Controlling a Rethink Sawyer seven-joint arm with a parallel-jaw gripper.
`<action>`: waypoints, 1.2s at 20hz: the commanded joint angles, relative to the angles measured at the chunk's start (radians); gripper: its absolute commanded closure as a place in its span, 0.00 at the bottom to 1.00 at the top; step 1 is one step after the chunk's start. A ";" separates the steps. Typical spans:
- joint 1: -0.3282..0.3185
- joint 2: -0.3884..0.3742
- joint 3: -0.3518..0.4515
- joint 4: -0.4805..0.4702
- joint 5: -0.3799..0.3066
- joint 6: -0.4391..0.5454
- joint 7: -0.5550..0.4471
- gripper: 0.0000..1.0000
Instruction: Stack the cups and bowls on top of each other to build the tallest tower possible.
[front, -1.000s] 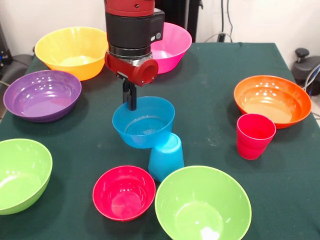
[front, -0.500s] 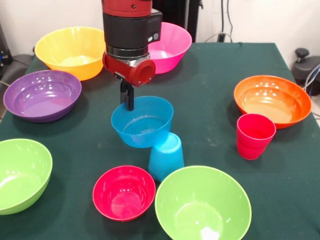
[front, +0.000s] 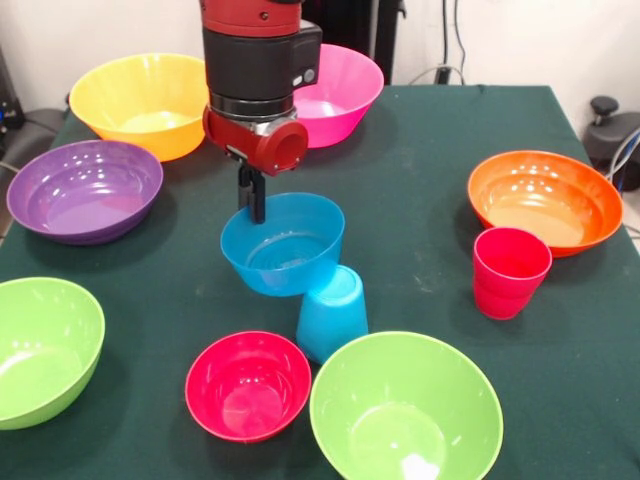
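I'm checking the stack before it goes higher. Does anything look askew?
Yes. The blue bowl is off-centre from the upturned blue cup, held by the gripper at its rim, so it isn't seated.

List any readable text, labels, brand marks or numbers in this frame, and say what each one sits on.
No readable text anywhere.
The black and red robot arm carries a small pale mark on its black collar, too small to read.
The gripper at the rim of the glossy blue plastic bowl, the upside-down light blue plastic cup and the red-pink plastic cup show no print.
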 joint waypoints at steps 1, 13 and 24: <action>0.009 0.093 0.051 -0.050 0.026 0.014 0.096 1.00; 0.046 0.118 0.016 -0.120 0.059 0.062 0.106 1.00; 0.074 0.133 -0.016 -0.155 0.100 0.084 0.118 1.00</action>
